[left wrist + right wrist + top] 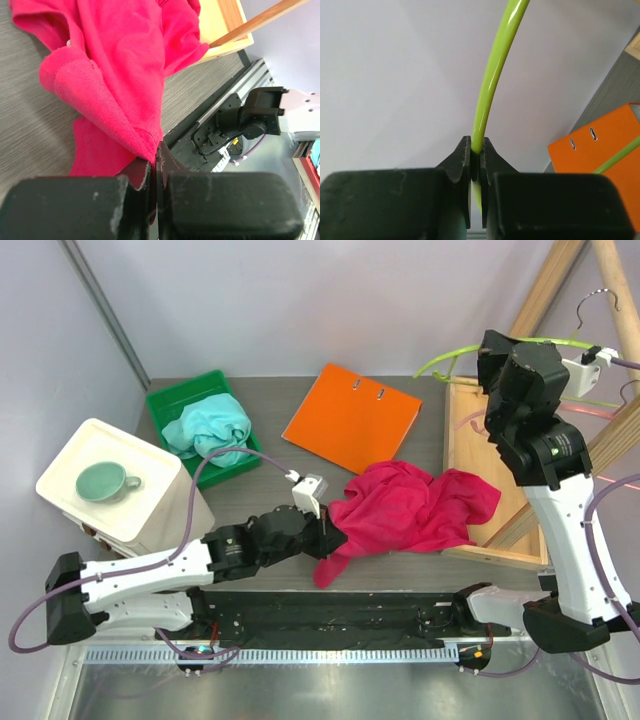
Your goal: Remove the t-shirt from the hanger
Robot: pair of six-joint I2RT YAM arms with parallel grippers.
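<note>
Seemingly freed already, the crumpled crimson fabric t-shirt [415,505] lies on the grey worktop [250,495], stretching rightward from the left claw [325,537] pinching its near-left fold, well apart from the thin lime-green hanger [450,360] nipped aloft by the right claw [488,352].

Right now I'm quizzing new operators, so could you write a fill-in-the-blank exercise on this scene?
1. The right pincer is shut on the green ____.
2. The left pincer is shut on the t-shirt, which lies on the ____.
3. The teal cloth lies in a green ____.
Missing words: hanger, table, tray.
</note>
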